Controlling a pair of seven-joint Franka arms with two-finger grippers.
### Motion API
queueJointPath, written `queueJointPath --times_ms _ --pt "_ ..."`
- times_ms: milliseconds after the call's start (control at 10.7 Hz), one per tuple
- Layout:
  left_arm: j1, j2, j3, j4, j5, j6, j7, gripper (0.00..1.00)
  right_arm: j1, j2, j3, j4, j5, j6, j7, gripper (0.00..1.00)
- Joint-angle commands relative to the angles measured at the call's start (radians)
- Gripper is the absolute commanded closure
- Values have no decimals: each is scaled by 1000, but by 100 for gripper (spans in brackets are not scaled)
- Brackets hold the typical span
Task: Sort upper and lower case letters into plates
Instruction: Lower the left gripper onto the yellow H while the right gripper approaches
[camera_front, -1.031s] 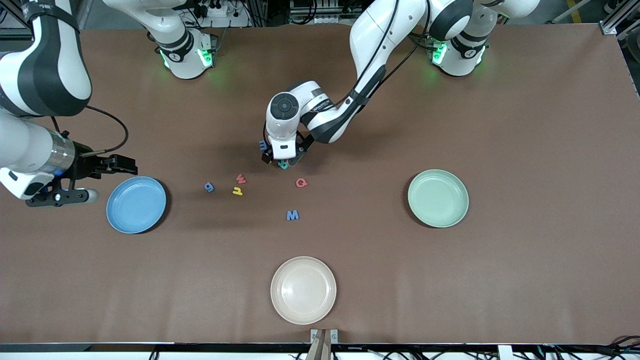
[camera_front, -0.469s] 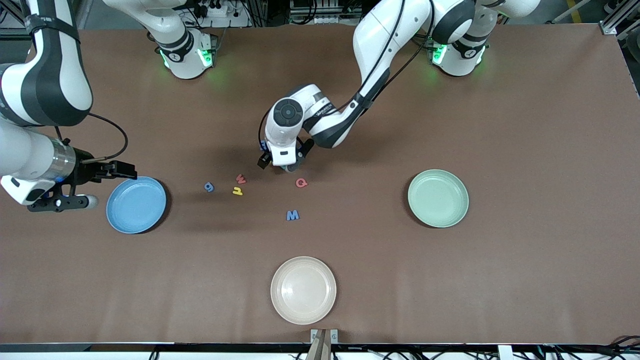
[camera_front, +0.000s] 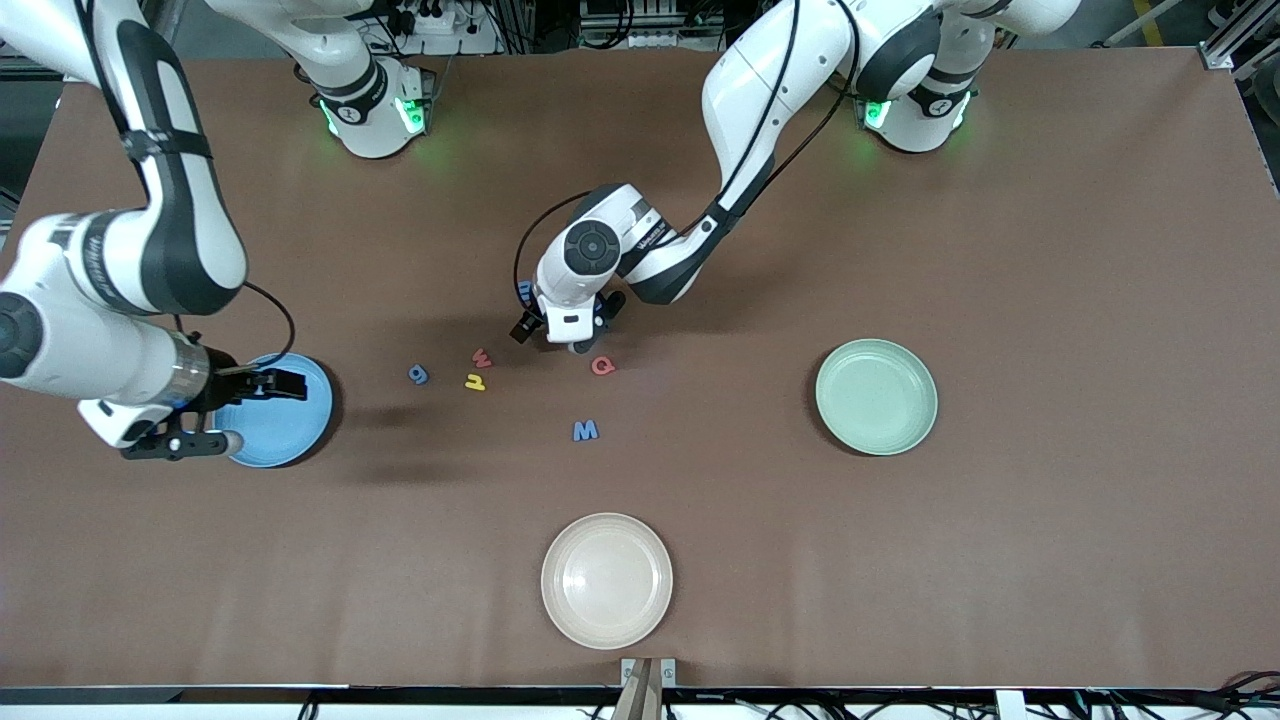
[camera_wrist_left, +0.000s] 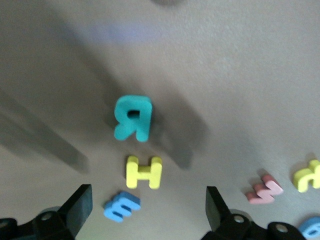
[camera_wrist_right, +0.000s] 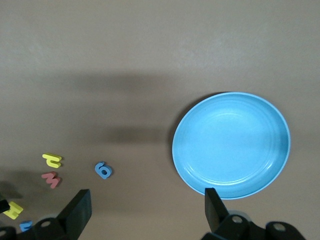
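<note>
Think of the table as a clock seen from the front camera, with twelve at the robots' bases.

The blue plate (camera_front: 305, 425) sits at nine o'clock, at the right arm's end of the table. The green plate (camera_front: 876, 396) sits at three o'clock, at the left arm's end. A cream plate (camera_front: 606, 580) sits at six o'clock. All three plates have no letters in them.

The letters lie on the brown table (camera_front: 1050, 250) near the middle of the clock. From the red Q (camera_front: 602, 366), the blue M (camera_front: 585, 431) is at six o'clock. The red w (camera_front: 482, 357) is at nine o'clock. The yellow h (camera_front: 475, 381) is just beside the red w, at six o'clock from it. The blue g (camera_front: 418, 374) is at nine o'clock from the yellow h.

The left gripper (camera_front: 575, 340) hangs low over the table at eleven o'clock from the red Q. Its two fingers (camera_wrist_left: 80, 207) are wide apart and hold nothing. Its wrist view shows the teal R (camera_wrist_left: 132, 118), the yellow H (camera_wrist_left: 144, 172) and the blue m (camera_wrist_left: 121, 206) close together in a row under it.

The right gripper (camera_front: 250, 412) hangs over the blue plate. Its fingers (camera_wrist_right: 212, 205) are wide apart too, and it holds nothing.
</note>
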Motion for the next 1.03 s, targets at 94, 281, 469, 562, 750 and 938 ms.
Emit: queueJointPath --times_ms 94,281,469,562,750,938 --pt "-11 57 3 39 -54 51 9 0 7 -79 9 -80 -7 40 15 0" --pt "-22 60 0 38 -56 51 10 0 10 -121 12 -126 -7 65 9 0" --pt "-22 60 -7 38 -56 51 10 0 13 -109 10 -126 -7 62 15 0" --pt "-26 60 -6 38 -56 51 10 0 6 -96 10 -128 -7 65 15 0" --pt "-26 69 -3 33 -56 51 9 0 -29 -90 9 -132 -7 62 15 0" --pt "-25 70 -1 33 -56 50 9 0 -57 -102 9 -129 -7 33 15 0"
